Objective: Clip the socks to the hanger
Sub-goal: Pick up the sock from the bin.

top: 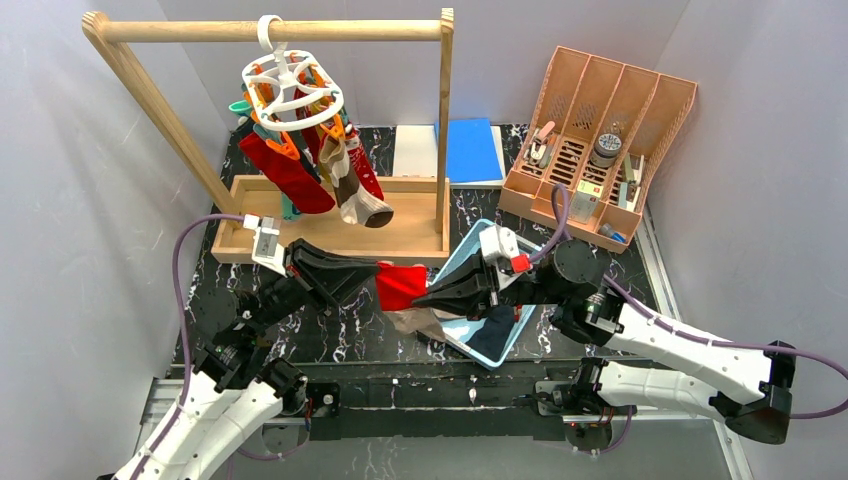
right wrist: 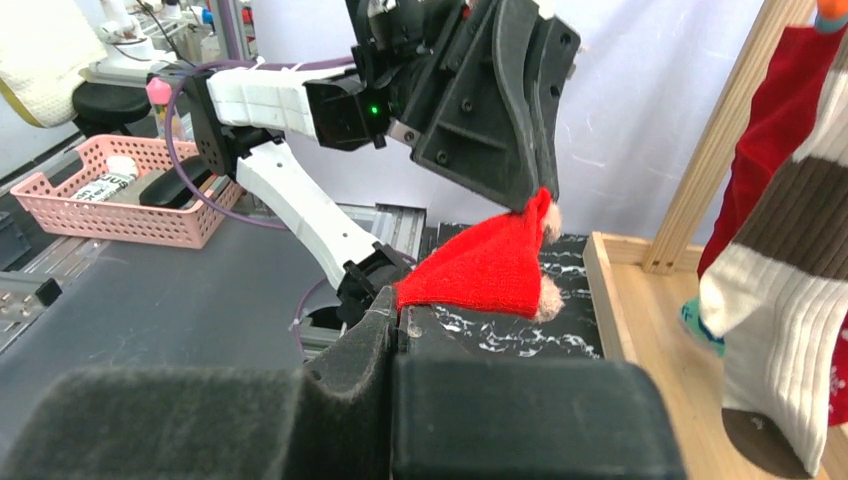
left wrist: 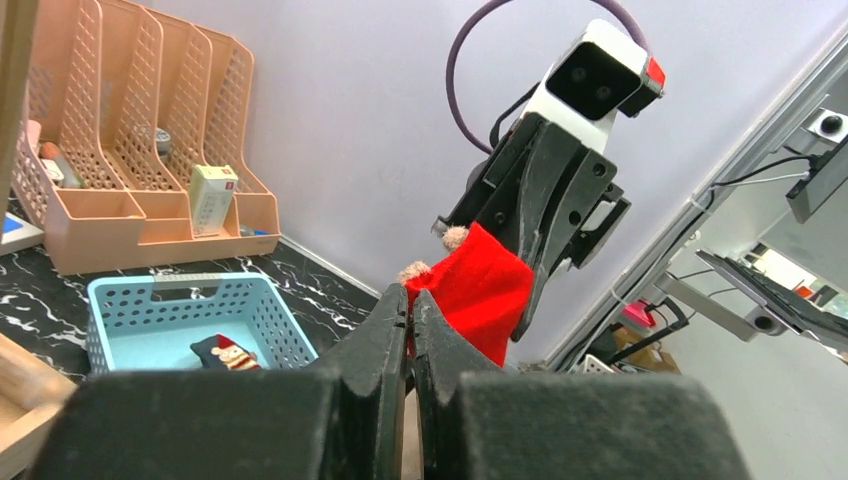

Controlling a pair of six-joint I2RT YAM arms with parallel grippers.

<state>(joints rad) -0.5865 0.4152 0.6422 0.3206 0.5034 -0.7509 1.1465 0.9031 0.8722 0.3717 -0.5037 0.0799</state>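
A red sock (top: pixel 400 285) with fuzzy beige trim hangs stretched between both grippers above the table's middle. My left gripper (top: pixel 375 272) is shut on its left edge, and in the left wrist view the sock (left wrist: pixel 478 288) sticks out past the closed tips (left wrist: pixel 411 306). My right gripper (top: pixel 420 297) is shut on the sock's other edge (right wrist: pixel 485 270). The white ring hanger (top: pixel 290 85) hangs by its hook from the wooden rail, with red and striped socks (top: pixel 320 170) clipped under it. Another sock (left wrist: pixel 225 352) lies in the blue basket (top: pixel 470 262).
The wooden rail frame (top: pixel 330 225) and its tray stand at the back left. A peach desk organizer (top: pixel 600 150) with small items sits at the back right. White and blue flat pads (top: pixel 450 150) lie behind the frame.
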